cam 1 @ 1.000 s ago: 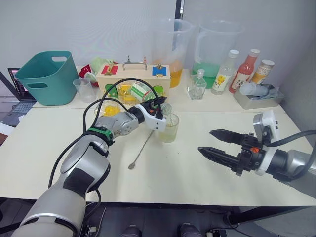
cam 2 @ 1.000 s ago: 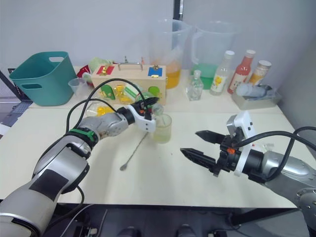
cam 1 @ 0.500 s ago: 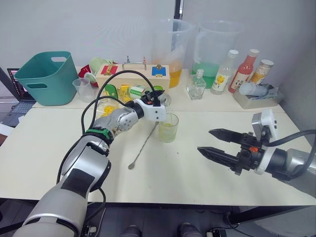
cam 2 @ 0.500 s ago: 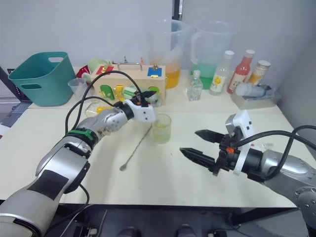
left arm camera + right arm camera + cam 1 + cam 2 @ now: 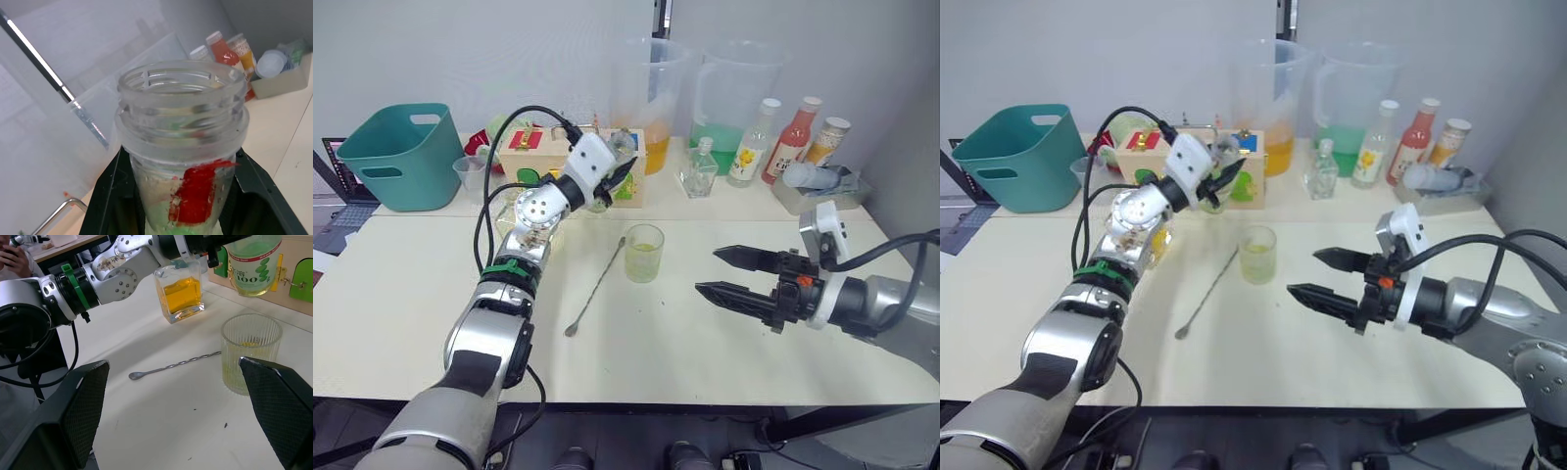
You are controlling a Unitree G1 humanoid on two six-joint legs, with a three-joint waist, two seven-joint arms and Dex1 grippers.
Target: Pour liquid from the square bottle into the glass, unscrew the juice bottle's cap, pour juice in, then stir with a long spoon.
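Clear plastic, green-and-white-labelled, the juice bottle (image 5: 253,265) is now held upright and raised at the back of the worktop (image 5: 724,343), in front of the wooden latch box (image 5: 636,162). One second earlier it was tipped neck-down over the clear ribbed glass tumbler (image 5: 643,254); half a second earlier it was already rising. The left gripper (image 5: 605,182) has swung up and away from the glass, its black fingers (image 5: 110,196) clamped on either side of the bottle just below the neck.

Assessment: the juice pour appears finished. The glass stands free near the worktop centre with pale yellow-green liquid in its lower part. The remaining steps are setting the bottle down and stirring.

The long thin silver bar spoon (image 5: 595,289) lies flat on the worktop just beside the glass on the robot's left, bowl end toward the robot, untouched. The square clear bottle with amber liquid (image 5: 179,293) stands behind the spoon, beside the left forearm.

The right gripper (image 5: 732,274) hovers low over the worktop to the right of the glass, fingers spread wide and holding nothing. It has drifted slightly toward the glass.

Limits of observation:
- The bottle mouth is open; its small white cap cannot be located with certainty.
- The bottle's remaining fill level is hard to judge.
- The head views show the bottle largely masked by the left gripper.
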